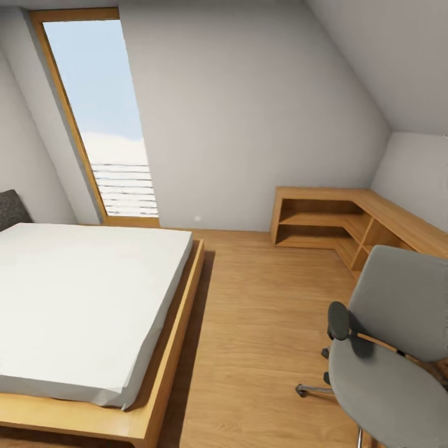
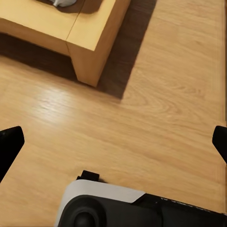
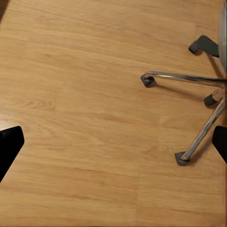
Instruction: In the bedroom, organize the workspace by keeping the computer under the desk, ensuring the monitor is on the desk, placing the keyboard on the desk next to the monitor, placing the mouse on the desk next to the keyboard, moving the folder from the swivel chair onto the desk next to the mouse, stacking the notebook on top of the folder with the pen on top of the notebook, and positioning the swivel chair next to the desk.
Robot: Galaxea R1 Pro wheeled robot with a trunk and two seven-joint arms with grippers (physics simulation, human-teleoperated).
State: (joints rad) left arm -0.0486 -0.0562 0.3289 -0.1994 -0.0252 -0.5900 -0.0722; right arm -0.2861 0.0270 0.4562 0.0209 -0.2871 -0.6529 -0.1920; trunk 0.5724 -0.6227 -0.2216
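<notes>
Nearest, the swivel chair (image 1: pixel 398 348) stands on the wood floor (image 1: pixel 261 323) beside the bed (image 1: pixel 87 298); both the left gripper (image 2: pixel 113 142) and right gripper (image 3: pixel 113 142) hang with fingers apart

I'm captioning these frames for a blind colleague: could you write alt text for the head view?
A grey padded swivel chair with black armrests stands at lower right on a light wood floor, its seat bare where it shows. A low wooden-framed bed with a white mattress lies at left, a tall slanted window behind, light-wood corner shelving beyond the chair.
</notes>
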